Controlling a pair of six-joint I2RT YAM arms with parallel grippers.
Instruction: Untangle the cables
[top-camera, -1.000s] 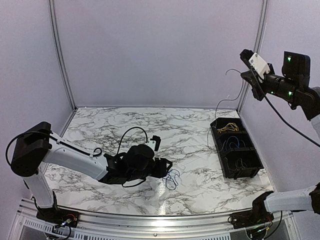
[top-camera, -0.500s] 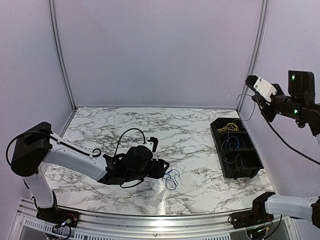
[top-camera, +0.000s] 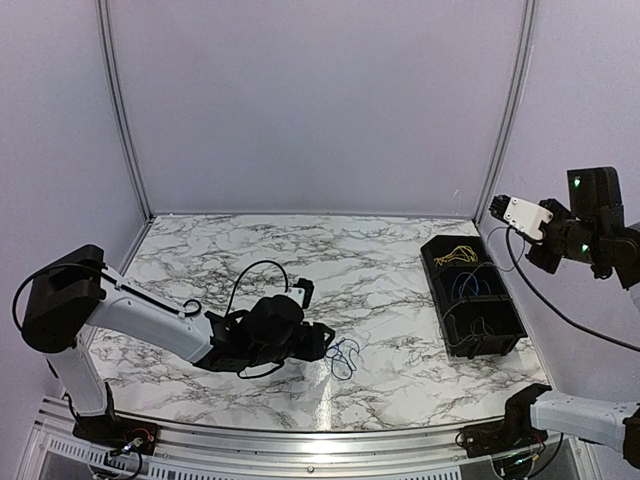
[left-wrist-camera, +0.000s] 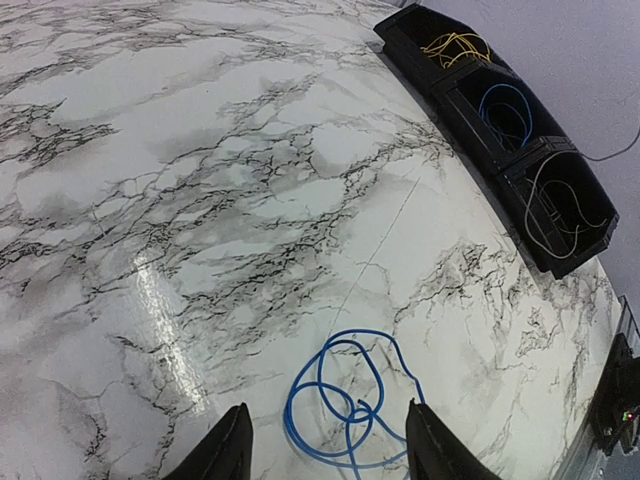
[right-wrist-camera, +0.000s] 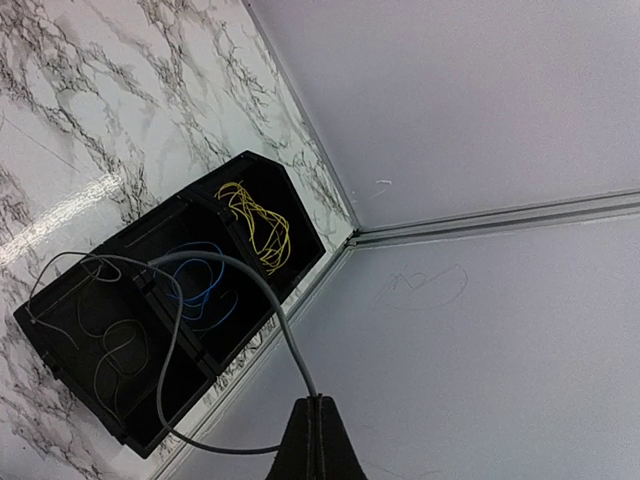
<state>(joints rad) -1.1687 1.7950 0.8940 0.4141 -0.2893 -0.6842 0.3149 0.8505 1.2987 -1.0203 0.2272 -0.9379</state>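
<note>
Blue cable (left-wrist-camera: 345, 405) lay slack between the open left claw (left-wrist-camera: 328, 452) tips, toward 6 o'clock, ungripped. Right claw (right-wrist-camera: 318, 425) pinched grey cable (right-wrist-camera: 272, 322). Marble desk (left-wrist-camera: 200, 200); lilac walls (top-camera: 320, 100).

A cable (top-camera: 344, 357) lies on the table (top-camera: 380, 260), left of bin (top-camera: 472, 297) (cables (top-camera: 462, 254) inside).

Bench (top-camera: 200, 250) is white marble with dark grey veining all over. Loose blue cable (left-wrist-camera: 345, 405) down around 6 o'clock. Black bin (top-camera: 483, 346) at 3 o'clock: yellow cables (right-wrist-camera: 258, 228), blue cables (right-wrist-camera: 205, 275), pale grey ones (right-wrist-camera: 100, 355). One longer grey cable (right-wrist-camera: 283, 335) too. Left arm (top-camera: 150, 320) is white with black joints, walls (top-camera: 320, 100) pale lilac.
</note>
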